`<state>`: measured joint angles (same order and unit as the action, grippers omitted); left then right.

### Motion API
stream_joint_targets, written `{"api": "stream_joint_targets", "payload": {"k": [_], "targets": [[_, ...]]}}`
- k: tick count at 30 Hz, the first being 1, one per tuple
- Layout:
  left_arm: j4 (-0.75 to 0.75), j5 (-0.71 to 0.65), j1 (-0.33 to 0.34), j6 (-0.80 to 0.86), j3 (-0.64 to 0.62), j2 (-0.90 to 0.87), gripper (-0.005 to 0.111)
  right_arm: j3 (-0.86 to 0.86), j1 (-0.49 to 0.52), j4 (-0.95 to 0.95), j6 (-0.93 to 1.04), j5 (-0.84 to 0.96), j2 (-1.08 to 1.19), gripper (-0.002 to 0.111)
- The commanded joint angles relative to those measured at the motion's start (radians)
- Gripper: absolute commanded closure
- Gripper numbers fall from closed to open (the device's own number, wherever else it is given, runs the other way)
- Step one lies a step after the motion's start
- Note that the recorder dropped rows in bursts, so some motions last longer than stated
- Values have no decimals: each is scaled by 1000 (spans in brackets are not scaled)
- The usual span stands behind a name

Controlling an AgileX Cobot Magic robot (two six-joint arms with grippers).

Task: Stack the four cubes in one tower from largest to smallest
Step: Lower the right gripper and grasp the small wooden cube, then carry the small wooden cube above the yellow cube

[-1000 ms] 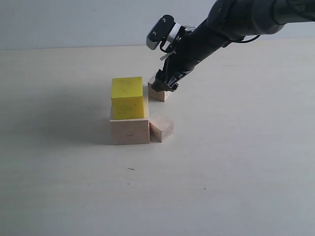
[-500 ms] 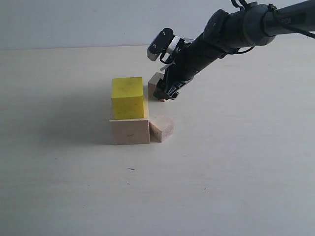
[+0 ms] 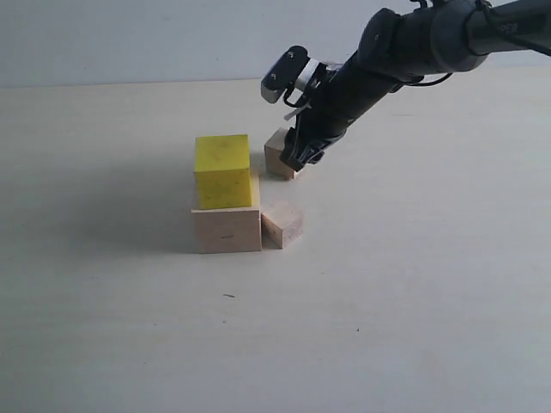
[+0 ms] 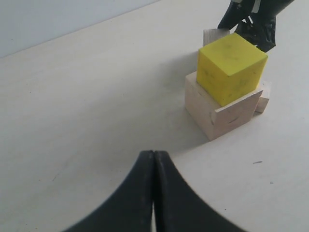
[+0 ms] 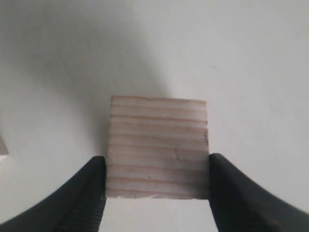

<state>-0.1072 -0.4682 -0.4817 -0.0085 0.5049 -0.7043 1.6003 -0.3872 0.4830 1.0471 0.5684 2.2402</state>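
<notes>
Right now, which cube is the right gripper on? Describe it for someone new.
Find the yellow cube on the large cube. Behind it to the right in the exterior view is a small wood cube, pinched by the right gripper. The other small cube lies ungripped beside the large cube.

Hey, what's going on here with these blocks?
The right gripper is closed on a small pale wood cube. The yellow cube already sits on the large pale wood cube, and the other small cube rests on the table beside that base. The left gripper is shut, holding nothing.
</notes>
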Motion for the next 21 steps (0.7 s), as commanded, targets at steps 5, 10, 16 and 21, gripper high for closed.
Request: {"api": "stream_joint_targets", "payload": {"k": [5, 10, 16, 21], "targets": [[4, 22, 3, 1, -5, 9, 107, 3, 3, -298, -641, 67, -188, 108], [12, 26, 3, 1, -5, 15, 107, 3, 3, -303, -748, 204, -320, 108], [15, 26, 3, 1, -5, 48, 107, -20, -9, -105, -853, 290, -486, 108], [17, 26, 3, -3, -5, 88, 107, -48, -120, -193, -1036, 290, -591, 108]]}}
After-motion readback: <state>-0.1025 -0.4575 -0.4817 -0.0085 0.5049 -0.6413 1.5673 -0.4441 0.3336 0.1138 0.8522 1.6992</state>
